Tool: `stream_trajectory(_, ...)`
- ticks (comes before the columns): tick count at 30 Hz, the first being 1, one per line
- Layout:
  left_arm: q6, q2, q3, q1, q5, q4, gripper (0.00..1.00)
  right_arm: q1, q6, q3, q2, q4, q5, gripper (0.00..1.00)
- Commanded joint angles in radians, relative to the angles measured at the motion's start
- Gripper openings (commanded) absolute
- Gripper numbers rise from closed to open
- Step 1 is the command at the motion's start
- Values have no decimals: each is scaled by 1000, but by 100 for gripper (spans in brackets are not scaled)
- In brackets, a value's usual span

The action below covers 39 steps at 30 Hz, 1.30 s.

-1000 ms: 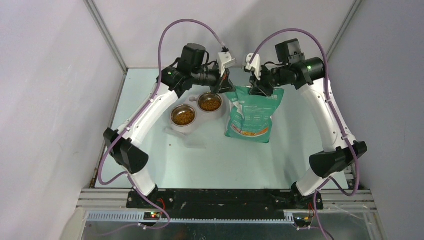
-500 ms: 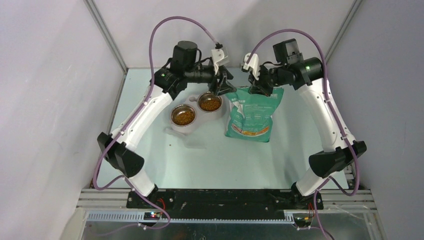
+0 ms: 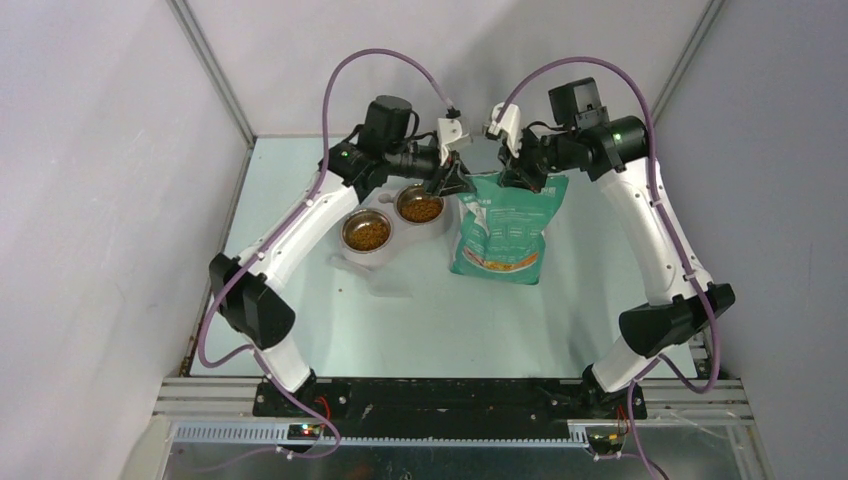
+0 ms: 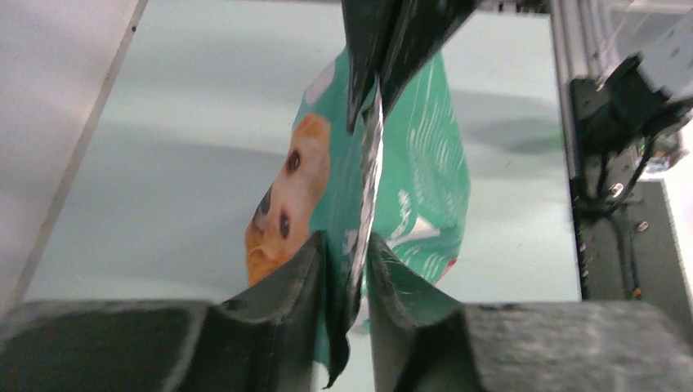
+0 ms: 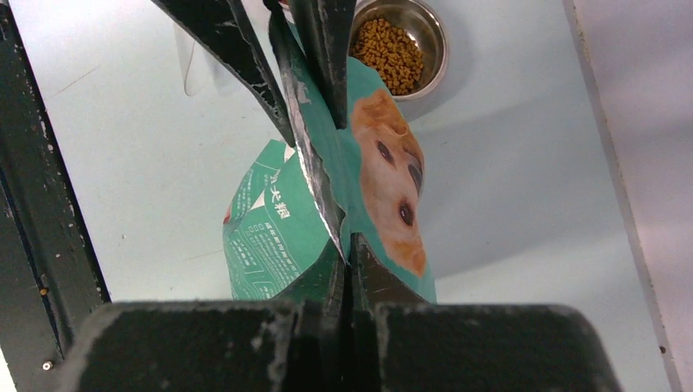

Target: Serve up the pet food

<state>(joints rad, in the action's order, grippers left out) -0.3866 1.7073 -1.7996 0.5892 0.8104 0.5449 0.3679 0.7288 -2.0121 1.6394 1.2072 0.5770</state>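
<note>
The pet food is brown kibble filling two steel bowls [image 3: 366,232] [image 3: 420,207] on a white stand; one filled bowl [image 5: 398,51] also shows in the right wrist view. A teal-green and white bag [image 3: 505,225] with a dog's face hangs upright between both grippers. My left gripper [image 3: 455,181] is closing on the bag's top left corner, and the bag's [image 4: 425,163] silver-lined edge runs between its jaws [image 4: 345,245]. My right gripper [image 3: 516,175] is shut on the middle of the bag's top edge, its jaws [image 5: 347,245] pressed together on the edge.
A clear plastic scoop [image 3: 385,283] lies on the pale table in front of the bowl stand. Walls close the left, back and right sides. The black rail [image 3: 450,395] with the arm bases runs along the near edge.
My left gripper drew back to the left half a second ago and has come right again onto the bag's corner. The right gripper, bag and bowls have hardly moved.
</note>
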Motion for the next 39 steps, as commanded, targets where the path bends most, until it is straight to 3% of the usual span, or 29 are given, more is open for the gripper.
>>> stream_trajectory(1,-60,-26,17,2,-46,21,22,0,-1,14,-86,-156,79,7)
stream_trajectory(4,-22,-30,18,3,-56,-29,12,32,-5,59,-103,-212,78,31)
stream_trajectory(6,6,-34,23,3,-53,-63,10,53,-7,81,-109,-237,59,34)
stream_trajectory(12,43,-46,32,-3,-45,-95,4,67,1,61,-84,-225,14,21)
stream_trajectory(18,93,-54,36,-22,-25,-128,7,64,38,66,-82,-174,-26,34)
stream_trajectory(22,120,-59,42,-29,-8,-157,8,57,65,67,-74,-148,-29,34)
stream_trajectory(26,132,-59,42,-31,-2,-165,7,50,69,58,-58,-136,-31,21)
stream_trajectory(29,137,-57,42,-36,-2,-160,1,43,78,33,-46,-121,-27,1)
stream_trajectory(30,139,-59,46,-38,-1,-161,1,41,83,26,-44,-117,-26,0)
stream_trajectory(37,180,-65,70,-58,5,-199,0,14,115,-4,-56,-87,-16,1)
stream_trajectory(39,190,-62,68,-58,13,-205,0,15,142,-2,-55,-55,-37,20)
